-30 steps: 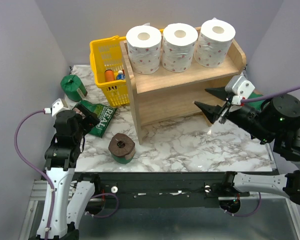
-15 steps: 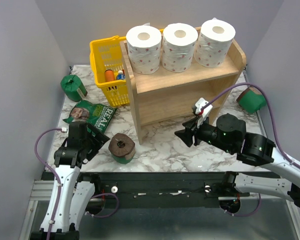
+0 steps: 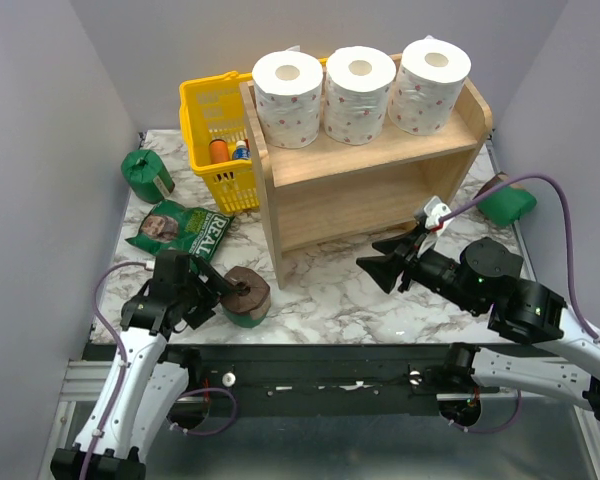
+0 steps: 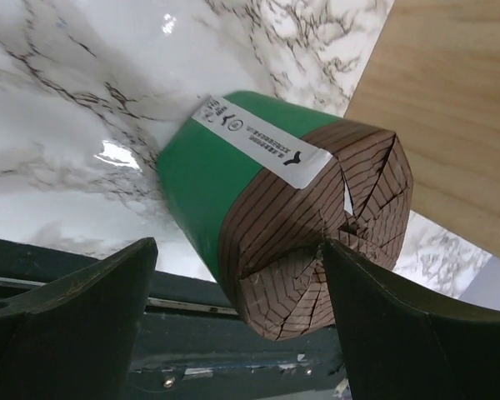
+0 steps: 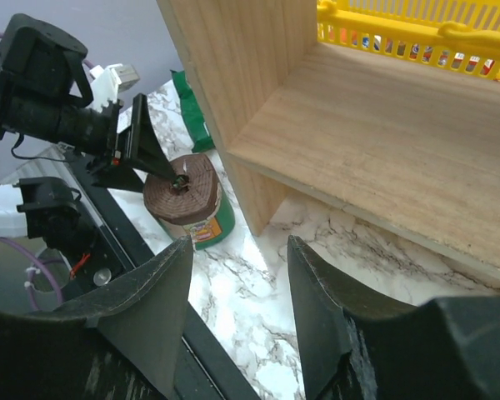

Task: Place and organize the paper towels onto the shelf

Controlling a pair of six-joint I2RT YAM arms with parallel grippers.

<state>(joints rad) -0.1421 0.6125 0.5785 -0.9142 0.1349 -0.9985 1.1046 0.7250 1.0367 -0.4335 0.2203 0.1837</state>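
**Both tools spread: left at the front green roll, right before the shelf**

Near the front edge, toward the left corner, the left arm reaches low. The left tool (image 4: 237,250) has its fingers apart, one beside and one over the top of a green-wrapped roll (image 3: 245,297), which stands brown end up on the marble bench (image 3: 380,300); contact cannot be told. From the front right corner, the right tool (image 3: 368,253) points left, fingers apart and holding nothing, before the lower tier of the shelf (image 3: 370,160). Three white dotted rolls (image 3: 358,80) stand on the top tier. A second green roll (image 3: 145,173) sits by the left edge. A third green roll (image 3: 505,203), at the right edge, is partly hidden by a cable (image 3: 540,185). Lilac walls (image 3: 40,120) close in.
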